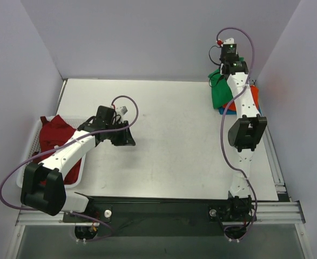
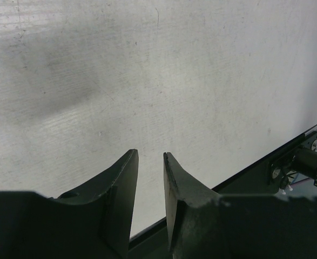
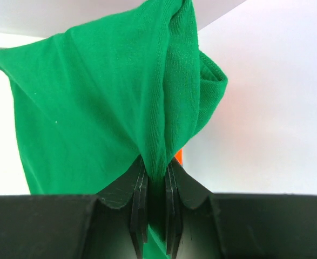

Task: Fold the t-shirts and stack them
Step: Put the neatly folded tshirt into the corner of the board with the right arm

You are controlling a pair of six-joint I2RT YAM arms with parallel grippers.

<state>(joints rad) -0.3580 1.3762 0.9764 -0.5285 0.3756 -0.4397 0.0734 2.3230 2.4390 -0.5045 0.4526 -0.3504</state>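
My right gripper (image 1: 223,73) is raised at the far right corner of the table and is shut on a bunch of the bright green t-shirt (image 1: 218,94). In the right wrist view the green cloth (image 3: 104,108) hangs pinched between the jaws of this gripper (image 3: 155,162). Under it lie an orange-red t-shirt (image 1: 254,96), a sliver of which shows in the wrist view (image 3: 178,156), and a blue t-shirt (image 1: 223,111). A dark red t-shirt (image 1: 55,132) lies in the basket at the left. My left gripper (image 1: 127,139) hovers over bare table, its jaws a little apart and empty (image 2: 150,154).
A white slatted basket (image 1: 33,145) stands at the table's left edge, beside my left arm. The walls close in at the left, back and right. The table's dark front rail (image 2: 288,156) runs along the near edge.
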